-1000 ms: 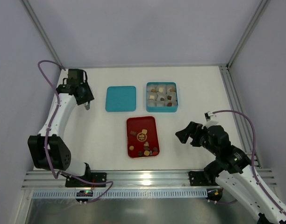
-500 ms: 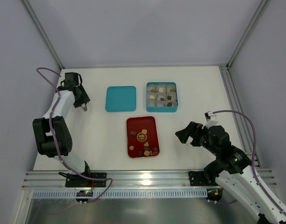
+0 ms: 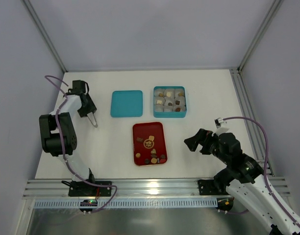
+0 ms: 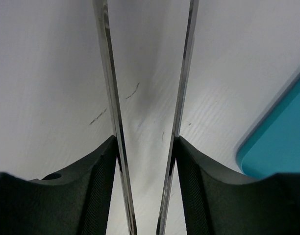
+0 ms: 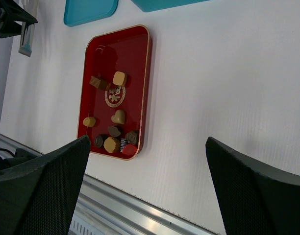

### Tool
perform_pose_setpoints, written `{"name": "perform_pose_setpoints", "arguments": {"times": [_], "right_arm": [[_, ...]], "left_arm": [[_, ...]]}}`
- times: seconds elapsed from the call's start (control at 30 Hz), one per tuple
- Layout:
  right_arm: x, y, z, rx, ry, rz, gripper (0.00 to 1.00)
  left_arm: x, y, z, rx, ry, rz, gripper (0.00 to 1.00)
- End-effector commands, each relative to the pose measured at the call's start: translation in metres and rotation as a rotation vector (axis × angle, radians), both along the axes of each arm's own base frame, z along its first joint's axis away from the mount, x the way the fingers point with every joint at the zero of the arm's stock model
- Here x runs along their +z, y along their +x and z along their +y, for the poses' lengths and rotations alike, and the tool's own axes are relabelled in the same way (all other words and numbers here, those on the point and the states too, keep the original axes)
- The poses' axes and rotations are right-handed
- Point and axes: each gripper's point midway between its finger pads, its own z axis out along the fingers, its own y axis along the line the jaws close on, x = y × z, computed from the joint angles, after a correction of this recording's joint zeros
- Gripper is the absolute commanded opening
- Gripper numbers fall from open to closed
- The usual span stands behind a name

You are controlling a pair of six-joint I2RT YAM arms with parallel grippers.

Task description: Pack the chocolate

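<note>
Red tray near the middle of the desk holds several loose pieces of chocolate, so the packing looks only partly done. Behind it, the teal box shows a piece in most of its paper cups, though whether every cup is filled is too small to tell. The teal lid lies flat beside the box, not yet on. The left claw points down left of the lid, holding thin metal tongs parted on nothing. The right claw is wide open and empty, right of the tray
</note>
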Motion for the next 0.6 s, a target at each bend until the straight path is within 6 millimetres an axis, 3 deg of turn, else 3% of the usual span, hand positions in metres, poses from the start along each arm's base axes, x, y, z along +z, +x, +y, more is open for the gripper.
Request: {"name": "perform_pose_setpoints", "arguments": {"times": [0.0, 0.57], "right_arm": [[0.002, 0.0, 0.002, 0.01, 0.01, -0.017, 1.0], [0.003, -0.005, 0.0, 0.012, 0.021, -0.019, 1.0]], "left_arm": [[-0.012, 0.001, 0.01, 0.005, 0.03, 0.013, 0.5], [-0.038, -0.019, 0.012, 0.01, 0.044, 0.102, 0.72]]}}
